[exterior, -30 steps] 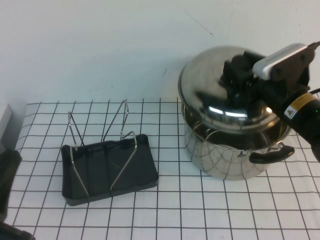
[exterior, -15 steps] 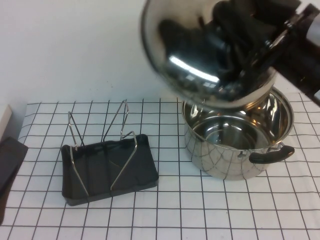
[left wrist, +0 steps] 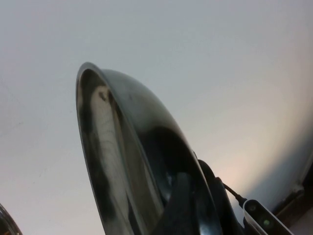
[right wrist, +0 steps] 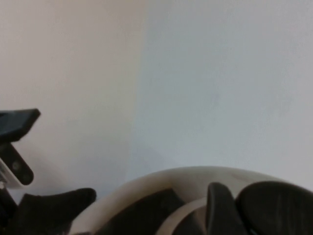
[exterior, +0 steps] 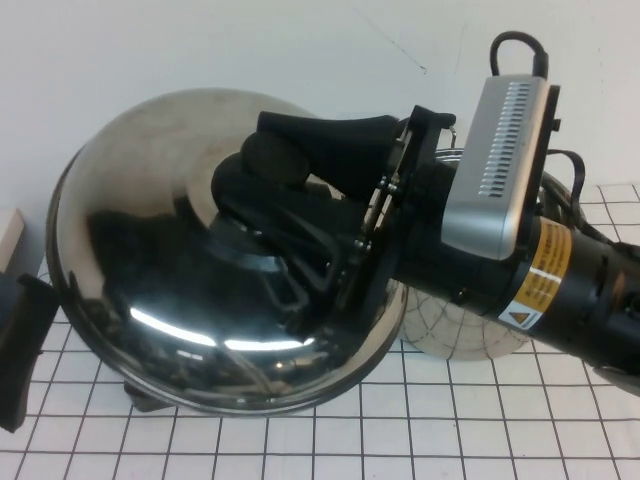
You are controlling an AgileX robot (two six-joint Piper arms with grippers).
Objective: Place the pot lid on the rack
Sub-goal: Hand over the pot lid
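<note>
The right gripper, a black two-fingered claw on a thick black arm with a grey camera block and a yellow warning sticker, is closed on the round black knob at the centre of the large, domed, shiny stainless-steel pot lid. It holds the lid up in the air, tilted so the polished dome faces the raised camera and fills the middle and left of that view. The metal is mirror-smooth, showing dark reflections of the claw and two bright streaks of light near its lower rim.

From the left wrist view the same lid appears nearly edge-on, a thin curved steel shell with a dark inner face, against a plain pale wall.

The small black plastic rack is almost wholly hidden behind the lid; only a dark corner of its tray shows below the lid's lower rim, on the white cloth printed with a black grid. Its wire uprights cannot be seen, and whether the lid touches the rack cannot be told.

The deep steel pot shows only as a pale rounded patch of wall under the right arm and bits of rim above it, to the right of the lid; its inside is out of sight.

The left gripper is a dark shape at the left edge of the high view, beside the lid; its state cannot be told.
</note>
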